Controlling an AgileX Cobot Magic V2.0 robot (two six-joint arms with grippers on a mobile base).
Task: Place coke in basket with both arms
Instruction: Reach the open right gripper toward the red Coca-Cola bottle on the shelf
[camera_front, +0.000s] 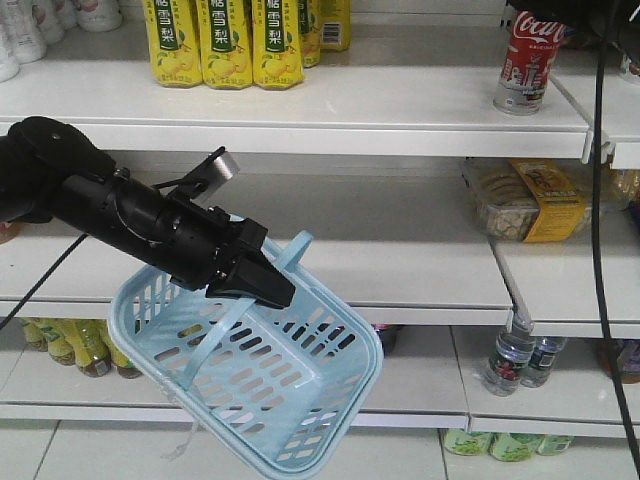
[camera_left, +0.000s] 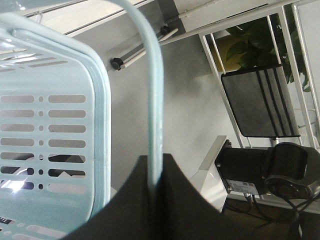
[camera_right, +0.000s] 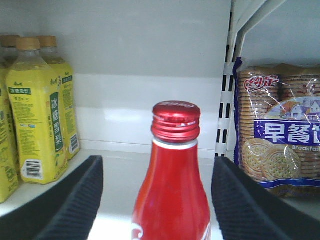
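From the front, the left gripper (camera_front: 262, 285) is pinched on a flat handle (camera_front: 288, 255) of the pale blue basket (camera_front: 290, 392), which hangs tilted in front of the white shelves (camera_front: 350, 105), its open top turned toward the camera. The coke (camera_front: 530, 60) stands upright on the top shelf at the far right, its red label showing white "Coca-Cola" script, with a black shape across its upper part. Left of it on the same shelf stand yellow bottles (camera_front: 225, 40) with large Chinese characters and pictures of pears. One shelf down lies a clear packet (camera_front: 530, 200) with a yellow label too small to read. The left wrist view shows the handle (camera_left: 155, 100) running straight down into the closed dark gripper (camera_left: 156, 187), with the basket's slotted wall (camera_left: 50, 130) just beside it. In the right wrist view the right gripper (camera_right: 157, 167) is spread wide, one ribbed pad (camera_right: 75, 200) on each side of the coke (camera_right: 172, 195), neither touching it; only a scrap of white script shows below its red cap. The yellow bottles (camera_right: 37, 120) read "冰糖雪梨"; the biscuit packet (camera_right: 280, 140) reads "早餐" and "Breakfas".
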